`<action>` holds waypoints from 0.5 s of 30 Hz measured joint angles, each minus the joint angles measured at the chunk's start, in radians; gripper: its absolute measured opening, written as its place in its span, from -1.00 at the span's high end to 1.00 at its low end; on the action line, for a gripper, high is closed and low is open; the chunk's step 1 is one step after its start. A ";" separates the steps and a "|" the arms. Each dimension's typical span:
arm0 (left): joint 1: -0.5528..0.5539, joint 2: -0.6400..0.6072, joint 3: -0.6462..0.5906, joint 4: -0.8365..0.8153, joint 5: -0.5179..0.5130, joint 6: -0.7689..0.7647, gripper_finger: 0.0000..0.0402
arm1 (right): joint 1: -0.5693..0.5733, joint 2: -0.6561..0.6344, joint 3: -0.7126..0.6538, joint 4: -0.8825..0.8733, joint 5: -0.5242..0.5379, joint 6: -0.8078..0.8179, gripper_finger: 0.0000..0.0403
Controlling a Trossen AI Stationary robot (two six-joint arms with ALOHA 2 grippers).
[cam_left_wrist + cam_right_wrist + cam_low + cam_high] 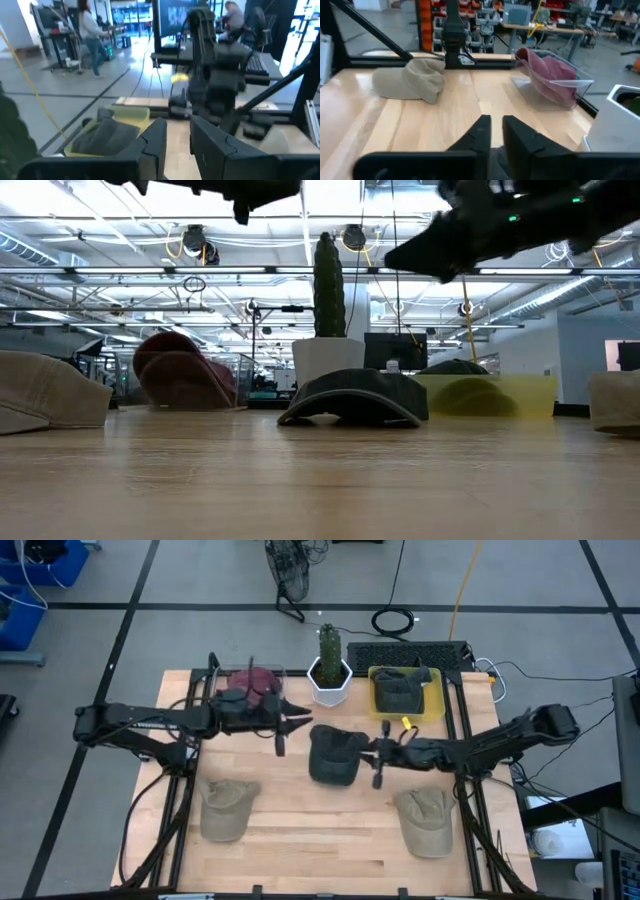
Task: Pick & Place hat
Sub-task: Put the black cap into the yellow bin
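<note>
Dark soft fabric cap (334, 755) lies mid-table, long axis front-to-back. Right gripper (377, 753) sits just beside its right edge, raised above the cap, fingers a narrow gap apart, holding nothing — the nearer arm. Left gripper (291, 722) hovers off its far-left corner, likewise narrowly parted, empty.

Dark hat (334, 754) between both grippers, seemingly unheld
</note>
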State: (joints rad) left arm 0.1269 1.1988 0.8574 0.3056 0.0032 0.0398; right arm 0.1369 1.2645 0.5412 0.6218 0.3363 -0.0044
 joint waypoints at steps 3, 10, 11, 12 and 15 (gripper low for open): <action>0.028 -0.004 -0.004 -0.006 0.041 0.000 0.55 | -0.037 0.099 0.076 -0.039 0.000 0.001 0.57; 0.061 -0.003 -0.007 -0.097 0.102 0.012 0.55 | -0.184 0.197 0.209 -0.228 -0.093 0.019 0.34; 0.065 -0.009 -0.007 -0.112 0.104 0.011 0.55 | -0.212 0.197 0.238 -0.291 -0.150 0.042 0.34; 0.067 -0.021 -0.008 -0.134 0.110 0.011 0.55 | -0.237 0.196 0.262 -0.348 -0.209 0.061 0.35; 0.076 -0.046 -0.003 -0.136 0.135 0.038 0.55 | -0.290 0.196 0.304 -0.439 -0.358 0.072 0.38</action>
State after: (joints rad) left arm 0.2025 1.1527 0.8539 0.1693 0.1385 0.0775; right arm -0.1528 1.4603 0.8454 0.1828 -0.0216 0.0674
